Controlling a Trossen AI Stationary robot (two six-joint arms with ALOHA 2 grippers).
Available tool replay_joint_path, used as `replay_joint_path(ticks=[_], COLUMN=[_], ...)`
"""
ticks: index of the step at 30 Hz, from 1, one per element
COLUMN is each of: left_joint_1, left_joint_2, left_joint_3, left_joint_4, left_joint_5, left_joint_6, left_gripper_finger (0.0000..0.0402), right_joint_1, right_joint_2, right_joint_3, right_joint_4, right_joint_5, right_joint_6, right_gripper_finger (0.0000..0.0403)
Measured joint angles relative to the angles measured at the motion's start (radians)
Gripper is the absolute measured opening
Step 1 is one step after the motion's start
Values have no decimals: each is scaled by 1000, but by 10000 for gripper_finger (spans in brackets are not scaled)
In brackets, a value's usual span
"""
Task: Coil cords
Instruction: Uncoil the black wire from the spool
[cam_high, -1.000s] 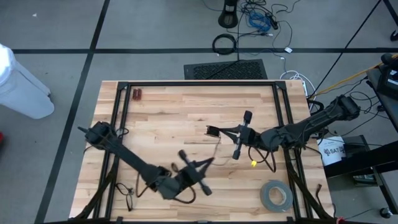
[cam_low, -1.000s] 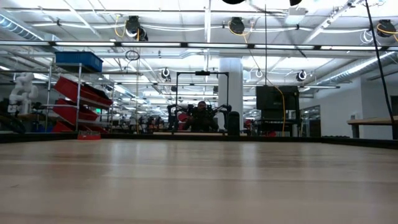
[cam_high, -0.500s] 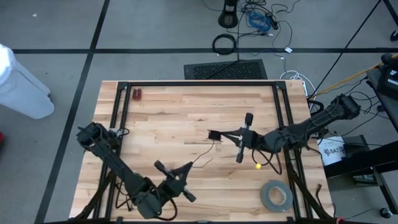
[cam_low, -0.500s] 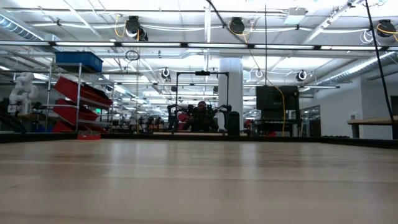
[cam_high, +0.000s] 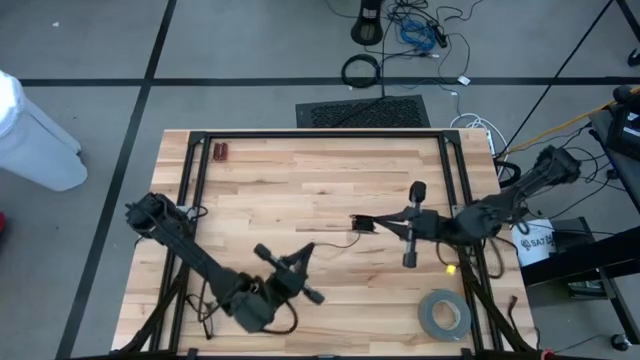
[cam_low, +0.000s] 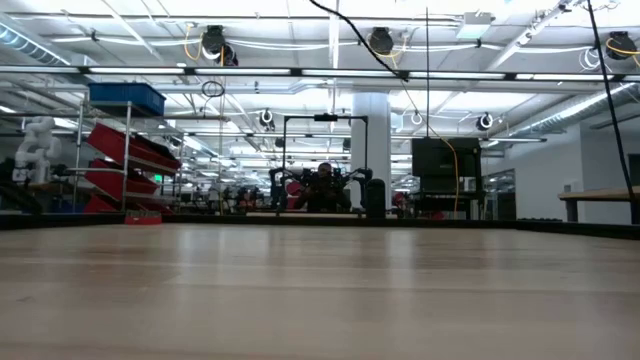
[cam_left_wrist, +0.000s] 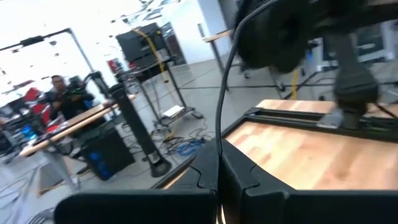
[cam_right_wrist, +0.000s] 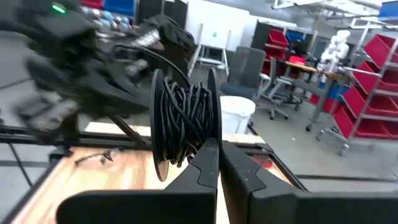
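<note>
The cords are one thin black cord, mostly wound into a small bundle (cam_right_wrist: 183, 118) that my right gripper (cam_right_wrist: 219, 144) is shut on, over the table's middle right (cam_high: 360, 223). A loose strand (cam_high: 335, 241) runs from the bundle to my left gripper (cam_high: 308, 247), which is shut on it near the table's middle. In the left wrist view the strand (cam_left_wrist: 222, 93) rises from my left gripper (cam_left_wrist: 219, 146) toward the right arm. My left gripper pinches the loose strand (cam_left_wrist: 217, 134) between its two fingers. The fingers lie level and come from the table's near left. The strand leaves the fingertips in a gentle curve, clear of the table. My right gripper pinches the wound bundle by its edge (cam_right_wrist: 202, 144) between its two fingers. The fingers lie level and come from the table's right. The bundle stands above the fingertips, lifted clear of the table.
A grey tape roll (cam_high: 443, 313) lies at the near right corner, with a small yellow piece (cam_high: 449, 268) beside it. A small red object (cam_high: 221, 152) lies at the far left. A thin dark wire shape (cam_high: 203, 310) lies by the near left edge. Bare wood spans the far half.
My right gripper has gone toward the table's right edge with the bundle. My left gripper has gone toward the table's left and turned. The gap between the two has widened, and the strand between them now spans a longer stretch.
</note>
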Motion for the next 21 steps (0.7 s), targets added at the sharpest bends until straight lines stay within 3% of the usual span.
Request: replay_joint_path(ticks=[8, 12, 15, 19, 21], left_joint_1=[95, 99, 99, 131, 155], left_joint_2=[-36, -38, -39, -34, -22], left_joint_3=[-1, -1, -1, -1, -1], left_joint_4=[-9, -18, -123, -290, -306], left_joint_5=[8, 107, 248, 554, 720], left_joint_6=[134, 139, -20, -337, -414], left_gripper_finger=[1, 1, 1, 1, 1], right_joint_1=[74, 95, 108, 130, 141], right_joint_2=[-70, -86, -92, -101, -102], right_joint_3=[0, 0, 0, 0, 0], right_joint_4=[1, 27, 75, 134, 151], right_joint_5=[5, 5, 5, 5, 4], right_joint_6=[-31, -60, -99, -148, -165], right_gripper_finger=[0, 0, 0, 0, 0])
